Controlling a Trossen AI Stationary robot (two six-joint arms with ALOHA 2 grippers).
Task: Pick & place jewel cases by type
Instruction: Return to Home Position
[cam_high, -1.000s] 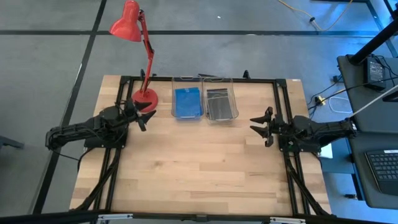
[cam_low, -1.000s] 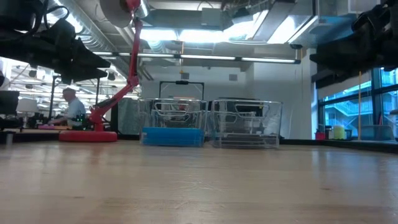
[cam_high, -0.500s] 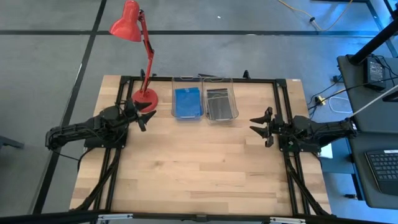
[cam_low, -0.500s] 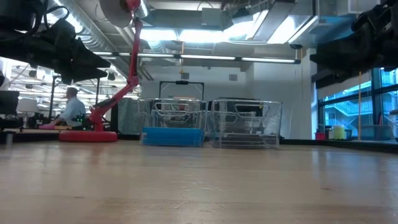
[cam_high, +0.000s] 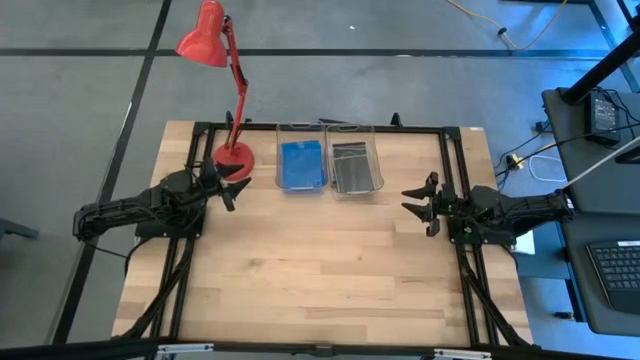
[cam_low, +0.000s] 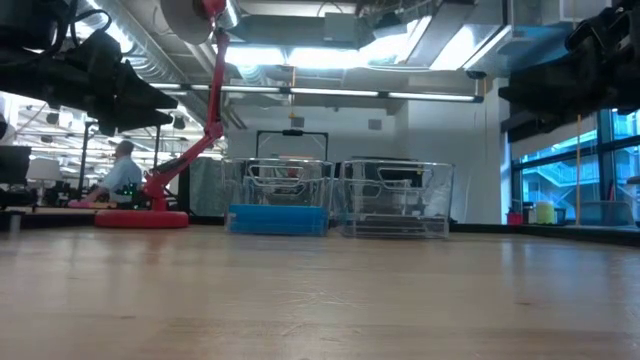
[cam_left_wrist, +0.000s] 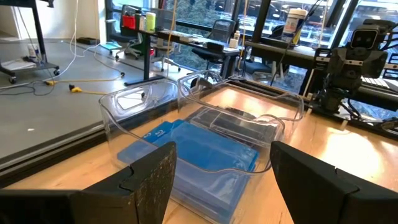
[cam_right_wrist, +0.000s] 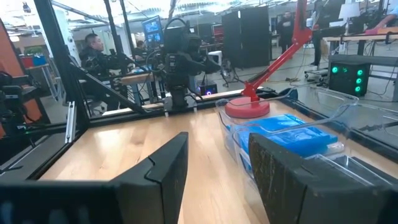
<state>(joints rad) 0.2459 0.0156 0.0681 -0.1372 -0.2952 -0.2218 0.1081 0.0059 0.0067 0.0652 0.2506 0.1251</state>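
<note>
Neither arm has moved; left end effector (cam_high: 236, 186) and right end effector (cam_high: 410, 200) hover released, empty, facing inward.

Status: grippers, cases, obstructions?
Left gripper and right gripper open, empty, at table sides. Blue jewel cases in left bin, black jewel cases in right bin. Nothing blocking.

The left bin (cam_high: 300, 129) and the right bin (cam_high: 352, 129) stand just beside each other at the far middle of the tabletop (cam_high: 320, 270). One stack of cases (cam_high: 301, 165) lies in the left bin, and a second stack of cases (cam_high: 352, 168) lies in the right bin. The lamp base (cam_high: 233, 158) sits just left of the left bin. The left hand (cam_high: 232, 186) is near that base. The right hand (cam_high: 418, 203) is at the right side, apart from the bins.
</note>
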